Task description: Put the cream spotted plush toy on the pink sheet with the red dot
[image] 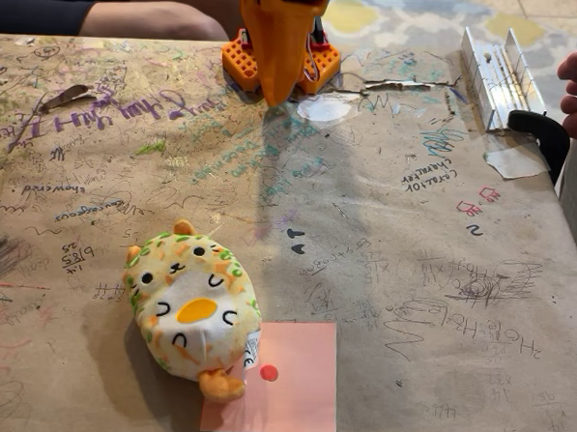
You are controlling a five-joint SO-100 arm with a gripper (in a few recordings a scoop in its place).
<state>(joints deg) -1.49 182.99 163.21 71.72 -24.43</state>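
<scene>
Plush (193, 305) lies near the bench's (412, 252) front edge, left of centre, its lower right side overlapping the left edge of the pink sheet (294, 386); the red dot (269, 373) sits uncovered just beside it. The orange end effector (276, 91) hangs at the far edge, well apart; whether its jaws are parted, I cannot tell.

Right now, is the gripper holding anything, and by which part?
Cannot be told: the orange arm is cut off at the top, and whether its fingers are shut or hold anything isn't clear. The cream spotted plush toy lies free, overlapping the pink sheet's left edge.
</scene>
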